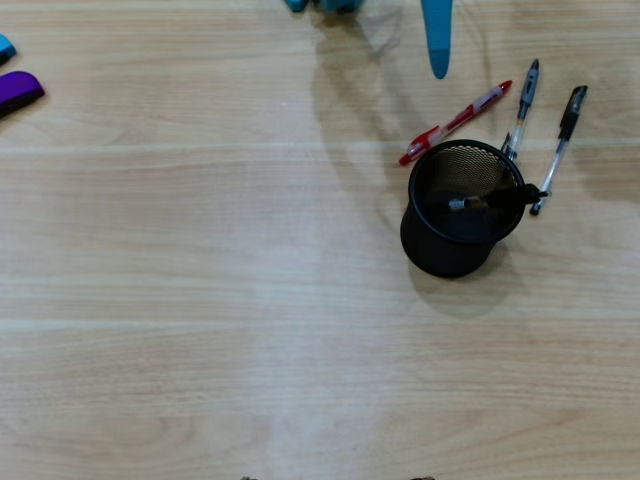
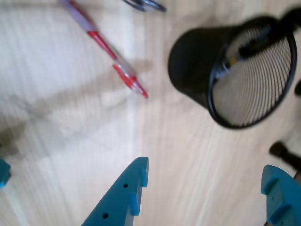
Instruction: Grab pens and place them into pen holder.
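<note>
Overhead view: purple object far from pens.

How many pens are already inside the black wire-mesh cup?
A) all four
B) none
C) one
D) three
C: in the overhead view one pen leans inside the black wire-mesh cup, while the red-and-clear pen and two clear-barrelled pens lie on the wooden table.
</note>
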You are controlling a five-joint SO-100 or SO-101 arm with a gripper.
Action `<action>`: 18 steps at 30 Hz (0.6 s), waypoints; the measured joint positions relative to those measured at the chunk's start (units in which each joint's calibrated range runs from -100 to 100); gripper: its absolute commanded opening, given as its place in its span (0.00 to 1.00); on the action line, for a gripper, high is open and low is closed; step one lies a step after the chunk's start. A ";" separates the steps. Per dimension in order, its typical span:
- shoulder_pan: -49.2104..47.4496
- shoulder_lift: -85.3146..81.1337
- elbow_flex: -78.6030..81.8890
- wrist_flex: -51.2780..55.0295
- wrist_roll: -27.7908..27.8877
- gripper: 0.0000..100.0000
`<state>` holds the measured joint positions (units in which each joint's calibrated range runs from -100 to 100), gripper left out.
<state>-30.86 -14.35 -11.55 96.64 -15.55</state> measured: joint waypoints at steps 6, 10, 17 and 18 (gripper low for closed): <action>-12.58 -0.08 15.23 -5.94 8.66 0.27; -15.53 -0.08 31.16 -16.28 11.06 0.27; -14.52 -0.08 56.04 -34.63 12.00 0.26; -14.35 0.00 56.66 -36.26 12.36 0.26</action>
<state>-45.21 -14.35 45.11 60.38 -3.18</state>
